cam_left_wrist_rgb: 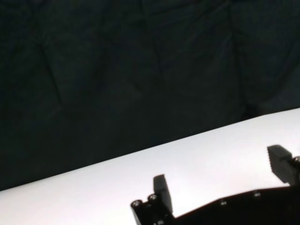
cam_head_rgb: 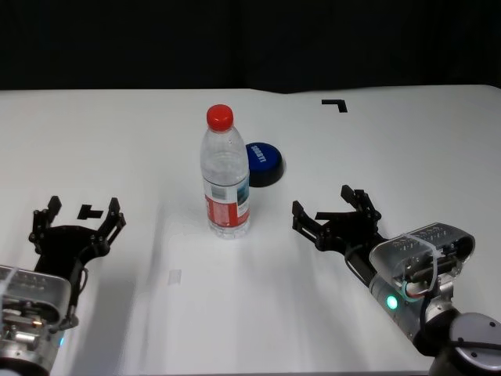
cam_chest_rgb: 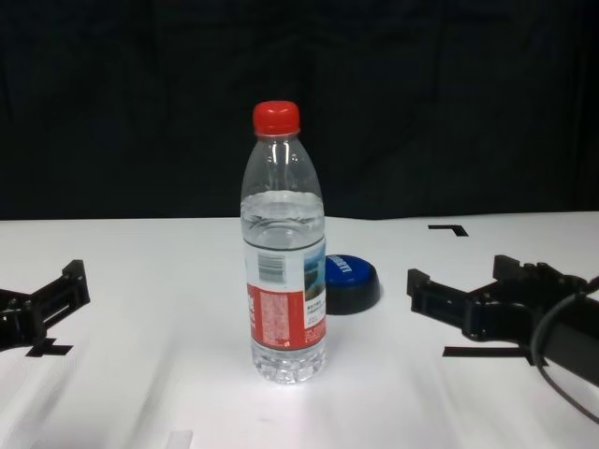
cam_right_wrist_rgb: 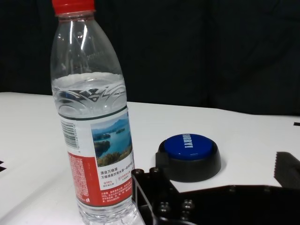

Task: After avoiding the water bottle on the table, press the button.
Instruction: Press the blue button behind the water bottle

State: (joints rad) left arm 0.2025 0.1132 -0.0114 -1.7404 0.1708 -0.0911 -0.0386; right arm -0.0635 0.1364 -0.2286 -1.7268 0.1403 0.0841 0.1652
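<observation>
Both grippers, left [cam_head_rgb: 76,217] and right [cam_head_rgb: 335,212], hover wide open and empty over the near table [cam_head_rgb: 141,141], the bottle [cam_head_rgb: 225,176] stands upright mid-table, and the button [cam_head_rgb: 262,163] just behind it is not yet pressed.

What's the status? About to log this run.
Both claws open: left near left, right right of bottle. Button unpressed. Water bottle upright in front of it.
</observation>
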